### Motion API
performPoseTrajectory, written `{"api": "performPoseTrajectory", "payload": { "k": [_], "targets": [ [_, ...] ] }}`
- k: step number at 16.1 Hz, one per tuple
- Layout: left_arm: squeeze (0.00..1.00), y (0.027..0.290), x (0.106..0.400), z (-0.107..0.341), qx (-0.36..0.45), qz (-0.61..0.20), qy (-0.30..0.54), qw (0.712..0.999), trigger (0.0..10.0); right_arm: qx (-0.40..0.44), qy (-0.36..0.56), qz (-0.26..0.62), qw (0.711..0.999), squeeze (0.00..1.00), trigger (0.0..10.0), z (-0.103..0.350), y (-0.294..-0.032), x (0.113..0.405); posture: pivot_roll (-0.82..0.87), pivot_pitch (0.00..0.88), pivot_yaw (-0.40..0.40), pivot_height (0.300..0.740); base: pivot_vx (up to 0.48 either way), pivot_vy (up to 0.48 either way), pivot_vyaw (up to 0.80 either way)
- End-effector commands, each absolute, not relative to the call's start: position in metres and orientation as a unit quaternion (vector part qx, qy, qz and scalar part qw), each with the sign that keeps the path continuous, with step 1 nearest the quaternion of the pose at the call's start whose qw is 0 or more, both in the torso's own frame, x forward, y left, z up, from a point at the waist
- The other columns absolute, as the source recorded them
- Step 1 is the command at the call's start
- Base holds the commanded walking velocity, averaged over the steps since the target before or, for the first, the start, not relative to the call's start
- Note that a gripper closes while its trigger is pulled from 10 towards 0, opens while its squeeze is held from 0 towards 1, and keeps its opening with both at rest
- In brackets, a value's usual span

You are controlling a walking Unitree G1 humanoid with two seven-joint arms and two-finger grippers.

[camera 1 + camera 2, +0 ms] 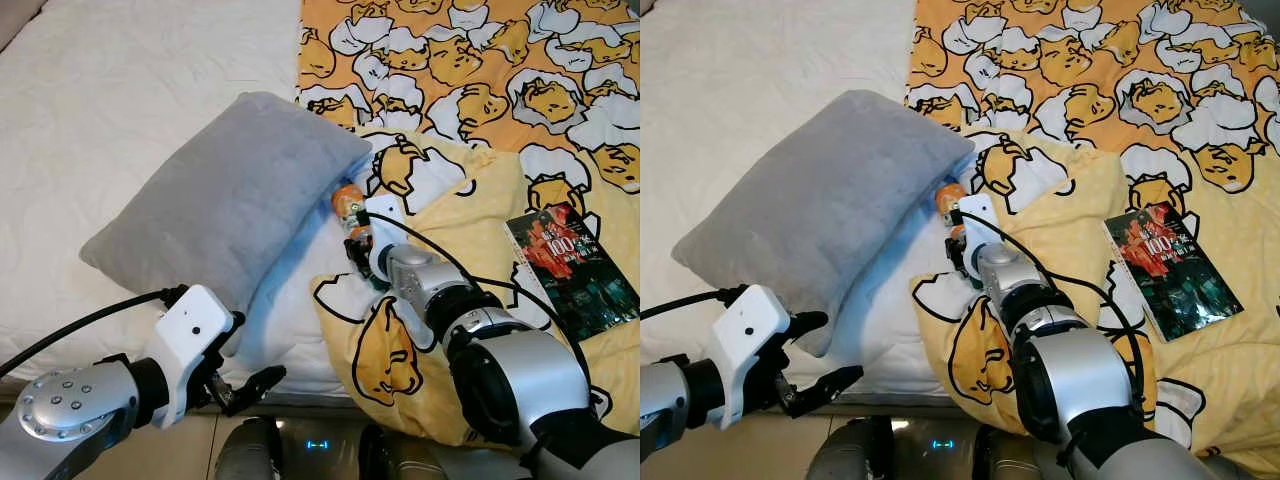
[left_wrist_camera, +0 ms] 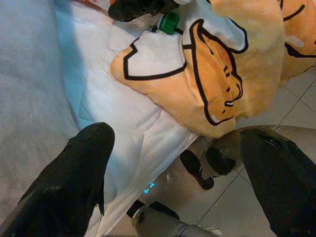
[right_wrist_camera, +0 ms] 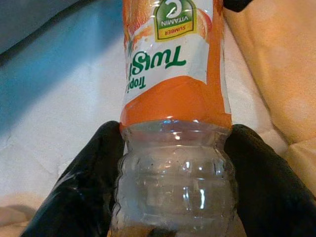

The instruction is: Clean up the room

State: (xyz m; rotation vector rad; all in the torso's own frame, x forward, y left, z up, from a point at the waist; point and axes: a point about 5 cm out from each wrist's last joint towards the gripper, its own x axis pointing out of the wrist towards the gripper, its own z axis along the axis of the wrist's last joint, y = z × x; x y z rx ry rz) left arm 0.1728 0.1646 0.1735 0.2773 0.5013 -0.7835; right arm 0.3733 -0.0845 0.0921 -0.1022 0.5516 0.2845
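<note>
A clear plastic bottle with an orange label lies on the white bed sheet, between the grey pillow and the folded edge of the yellow cartoon blanket. My right gripper is shut on it; in the right wrist view both black fingers press against the ribbed clear part of the bottle. Its green cap shows in the left wrist view. My left gripper hangs open at the bed's near edge, just below the pillow's corner, holding nothing.
A glossy book lies on the blanket to the right. The white mattress stretches away on the left. Tiled floor runs along the bed's near edge.
</note>
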Motion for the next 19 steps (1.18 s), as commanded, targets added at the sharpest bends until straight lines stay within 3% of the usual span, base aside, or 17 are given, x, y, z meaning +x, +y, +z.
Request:
{"api": "performPoseTrajectory", "payload": {
  "k": [1, 5, 9, 10, 11, 15, 17, 19],
  "targets": [
    [1.00, 0.164, 0.173, 0.170, 0.127, -0.371, 0.245, 0.886, 10.0, -0.033, 0.280, 0.134, 0.950, 0.00, 0.0, 0.088, -0.088, 0.371, 0.26, 0.211, 0.003, 0.740, 0.000, 0.000, 0.00],
    [1.00, 0.161, 0.187, 0.161, 0.113, -0.340, 0.218, 0.908, 10.0, 0.009, 0.232, 0.117, 0.966, 0.00, 0.0, 0.103, -0.099, 0.381, 0.18, 0.138, 0.025, 0.740, 0.000, 0.000, 0.00],
    [1.00, 0.159, 0.220, 0.161, 0.075, -0.252, 0.153, 0.952, 10.0, 0.085, 0.104, 0.093, 0.987, 0.00, 0.0, 0.136, -0.117, 0.393, 0.06, 0.057, 0.064, 0.740, 0.000, 0.000, 0.00],
    [1.00, 0.158, 0.223, 0.160, 0.066, -0.240, 0.147, 0.957, 10.0, 0.088, 0.075, 0.091, 0.989, 0.00, 2.8, 0.137, -0.121, 0.388, 0.04, 0.047, 0.067, 0.740, 0.000, 0.000, 0.00],
    [1.00, 0.155, 0.229, 0.158, 0.060, -0.219, 0.137, 0.964, 10.0, 0.106, 0.037, 0.087, 0.990, 0.00, 10.0, 0.137, -0.129, 0.367, 0.00, 0.003, 0.075, 0.740, 0.000, 0.000, 0.00],
    [1.00, 0.158, 0.246, 0.147, 0.098, -0.135, 0.124, 0.978, 10.0, 0.090, -0.001, 0.117, 0.989, 0.00, 10.0, 0.132, -0.144, 0.307, -0.06, 0.000, 0.073, 0.740, 0.000, 0.000, 0.20],
    [1.00, 0.153, 0.249, 0.144, 0.102, -0.114, 0.121, 0.981, 10.0, 0.040, 0.033, 0.143, 0.988, 0.00, 10.0, 0.117, -0.146, 0.296, -0.05, 0.000, 0.054, 0.740, 0.000, 0.000, 0.80],
    [1.00, 0.149, 0.248, 0.147, 0.103, -0.110, 0.112, 0.982, 10.0, 0.055, 0.058, 0.151, 0.985, 0.00, 10.0, 0.114, -0.143, 0.275, -0.05, 0.000, 0.054, 0.740, 0.000, 0.000, 0.80]
  ]
}}
